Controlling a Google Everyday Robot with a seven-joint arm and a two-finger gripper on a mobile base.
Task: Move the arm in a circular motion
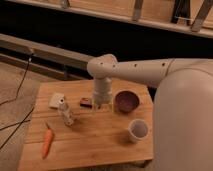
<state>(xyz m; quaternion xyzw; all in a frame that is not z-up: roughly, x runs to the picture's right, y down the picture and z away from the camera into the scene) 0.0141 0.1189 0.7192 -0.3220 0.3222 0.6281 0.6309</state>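
The arm is cream-white with thick rounded segments and small dark screw holes. It reaches from the large segment at the right edge leftward over the wooden table. At its joint it bends straight down. Its pale gripper hangs well above the table's back middle, between a dark snack bar and a purple bowl. Nothing shows in its hold.
On the table lie an orange carrot at the front left, a clear bottle and a white packet. A white cup stands at the front right. Black cables run over the floor on the left. A dark wall ledge runs behind.
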